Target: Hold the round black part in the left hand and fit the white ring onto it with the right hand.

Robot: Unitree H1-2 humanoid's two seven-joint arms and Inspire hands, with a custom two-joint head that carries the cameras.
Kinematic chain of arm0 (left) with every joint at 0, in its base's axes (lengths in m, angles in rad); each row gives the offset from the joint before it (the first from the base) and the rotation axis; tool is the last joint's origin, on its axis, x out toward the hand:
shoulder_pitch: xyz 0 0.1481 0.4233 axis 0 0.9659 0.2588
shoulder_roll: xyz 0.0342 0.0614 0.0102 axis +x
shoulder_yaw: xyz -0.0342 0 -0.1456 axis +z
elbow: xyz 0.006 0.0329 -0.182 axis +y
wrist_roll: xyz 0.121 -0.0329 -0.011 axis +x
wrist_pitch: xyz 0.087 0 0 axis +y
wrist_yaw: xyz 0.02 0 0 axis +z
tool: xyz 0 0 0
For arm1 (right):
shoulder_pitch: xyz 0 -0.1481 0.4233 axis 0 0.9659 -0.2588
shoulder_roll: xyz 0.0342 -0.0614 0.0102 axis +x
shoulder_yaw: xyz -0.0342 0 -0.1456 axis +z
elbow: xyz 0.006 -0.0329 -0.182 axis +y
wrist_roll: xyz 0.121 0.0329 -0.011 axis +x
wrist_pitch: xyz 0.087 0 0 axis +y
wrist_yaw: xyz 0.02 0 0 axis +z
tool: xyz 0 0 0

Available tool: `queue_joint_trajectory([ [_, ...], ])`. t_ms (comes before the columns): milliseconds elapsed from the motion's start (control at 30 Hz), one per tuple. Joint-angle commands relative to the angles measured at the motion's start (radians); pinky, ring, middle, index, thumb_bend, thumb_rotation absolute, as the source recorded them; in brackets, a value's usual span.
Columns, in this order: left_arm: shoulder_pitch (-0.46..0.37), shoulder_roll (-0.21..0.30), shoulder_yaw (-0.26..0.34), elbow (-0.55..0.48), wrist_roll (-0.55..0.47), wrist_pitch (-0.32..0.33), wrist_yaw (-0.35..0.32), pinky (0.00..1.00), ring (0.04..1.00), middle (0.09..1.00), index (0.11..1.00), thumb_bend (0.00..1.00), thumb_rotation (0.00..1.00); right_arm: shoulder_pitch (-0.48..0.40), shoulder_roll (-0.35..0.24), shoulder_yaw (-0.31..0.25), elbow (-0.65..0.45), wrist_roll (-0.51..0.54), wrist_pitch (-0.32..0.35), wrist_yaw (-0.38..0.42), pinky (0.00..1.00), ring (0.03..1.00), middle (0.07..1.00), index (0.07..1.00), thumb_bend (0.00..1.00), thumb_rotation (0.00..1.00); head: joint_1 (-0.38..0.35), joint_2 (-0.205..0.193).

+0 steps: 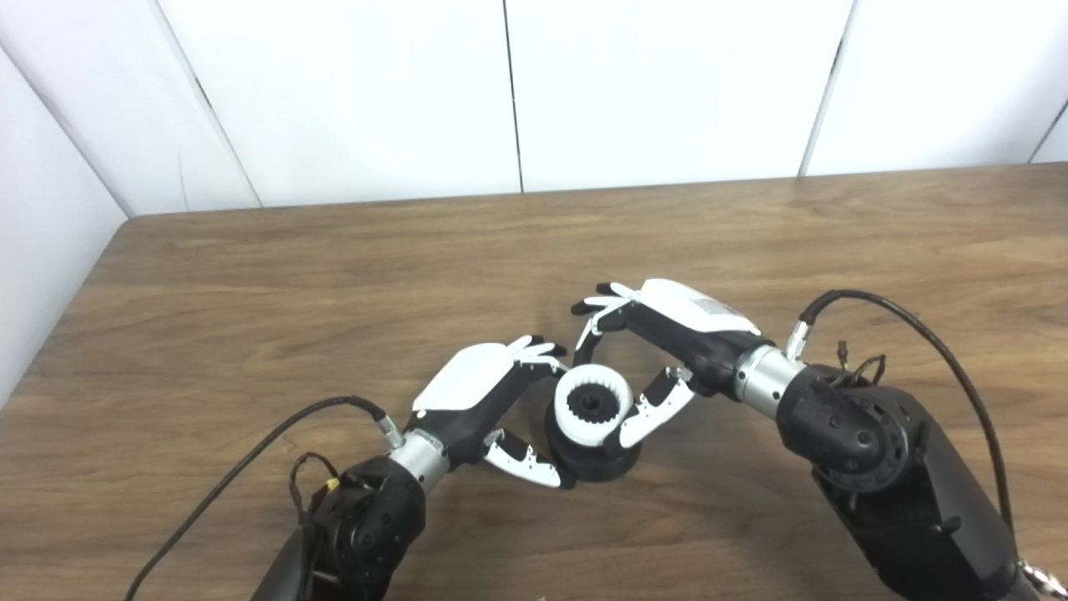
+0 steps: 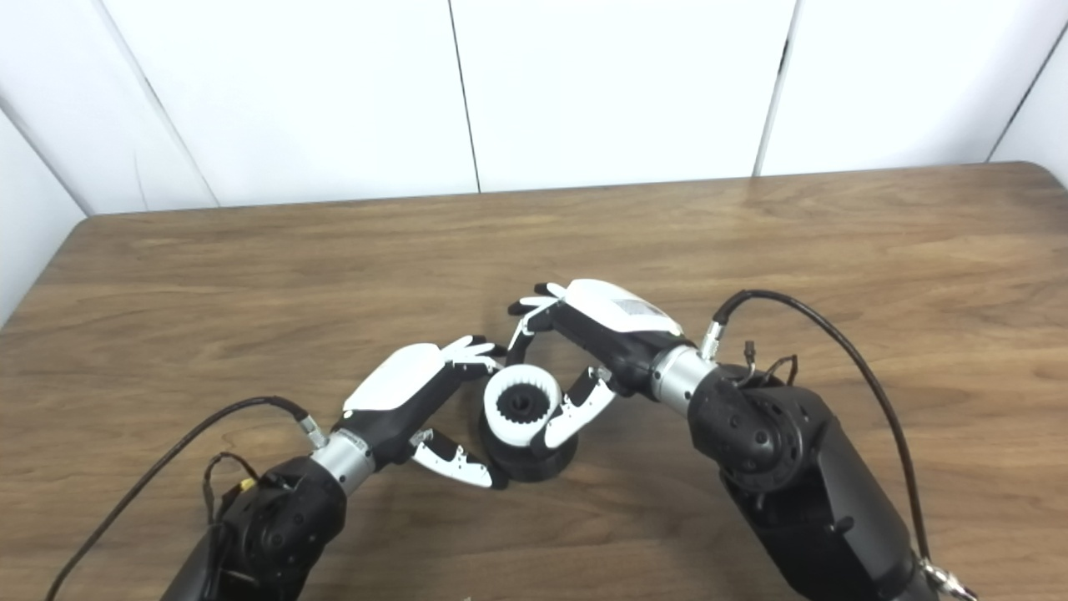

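The round black part [image 1: 599, 464] stands on the wooden table [image 1: 250, 317] near the front middle. The white ring [image 1: 566, 417], toothed on its inside, sits on top of it. My left hand [image 1: 480, 392] grips the black part from the left: fingers curl at the far left by the ring's rim, and the thumb presses the base in front. From the right, my right hand [image 1: 680, 327] closes on the ring, its thumb lying along the ring's right side and a finger curling down to the far rim. The other fingers arch above.
Both forearms enter from the bottom edge, each trailing a black cable [image 1: 918, 321]. The table's left edge [image 1: 58, 325] and the white wall panels [image 1: 517, 92] behind bound the workspace. Bare wood surrounds the hands.
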Motion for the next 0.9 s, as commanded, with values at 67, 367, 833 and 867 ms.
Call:
queue_joint_trajectory([
  [67,-0.004,0.001,-0.008,-0.015,-0.004,0.019,-0.025,0.88,0.982,0.923,0.7,0.85,0.24,-0.039,-0.01,0.005,-0.012,-0.001,-0.031,-0.006,1.0,1.0,0.906,0.489,0.52,0.16,0.002,0.005],
  [367,0.007,0.002,-0.003,-0.026,-0.014,0.033,-0.034,0.88,0.985,0.922,0.697,0.85,0.22,-0.039,-0.033,0.025,-0.018,-0.017,-0.021,0.016,1.0,1.0,0.913,0.654,0.92,0.38,0.001,0.009],
  [833,0.007,0.005,-0.002,-0.02,-0.027,0.043,-0.034,0.88,0.982,0.921,0.746,0.89,0.25,-0.028,-0.036,0.015,-0.006,-0.012,-0.027,0.009,1.0,1.0,0.907,0.691,0.95,0.4,0.003,0.006],
  [867,0.008,0.005,-0.002,-0.019,-0.027,0.042,-0.032,0.87,0.979,0.919,0.753,0.9,0.26,-0.026,-0.034,0.012,-0.006,-0.008,-0.027,0.006,1.0,1.0,0.907,0.704,0.95,0.4,0.003,0.006],
])
